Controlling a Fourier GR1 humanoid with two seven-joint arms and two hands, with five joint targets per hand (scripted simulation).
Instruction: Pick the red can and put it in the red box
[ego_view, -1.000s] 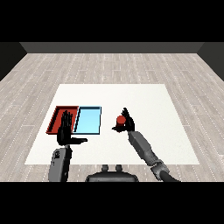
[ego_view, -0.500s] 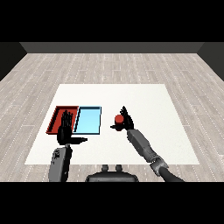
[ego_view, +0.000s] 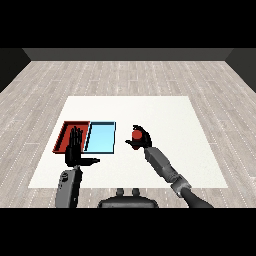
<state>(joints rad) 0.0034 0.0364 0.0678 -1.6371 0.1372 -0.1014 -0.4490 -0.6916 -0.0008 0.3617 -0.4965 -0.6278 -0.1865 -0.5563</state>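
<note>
At the left side of the white worktop (ego_view: 165, 107) lies the red tray (ego_view: 64, 136), and the light blue tray (ego_view: 101, 137) lies directly beside it on its right, the two touching along one long edge. Both trays are flat and shallow, and nothing lies in the blue one.

The left robot hand (ego_view: 75, 151) is raised in front of the red tray, so it covers a part of the tray in this view. Its fingers are straight and point upward, away from the robot, and the thumb sticks out to the right, toward the blue tray. This hand is released and carries nothing. Its grey forearm comes up from the lower left corner.

To the right of the blue tray, and clearly apart from it, the right robot hand (ego_view: 144, 140) is over the worktop. It is grasping the red can (ego_view: 136, 135): the fingers and the thumb are curled around it, and the red top of the can shows between them. The can is near the middle of the worktop, outside both trays. The grey right forearm goes from this hand down to the lower right corner.
</note>
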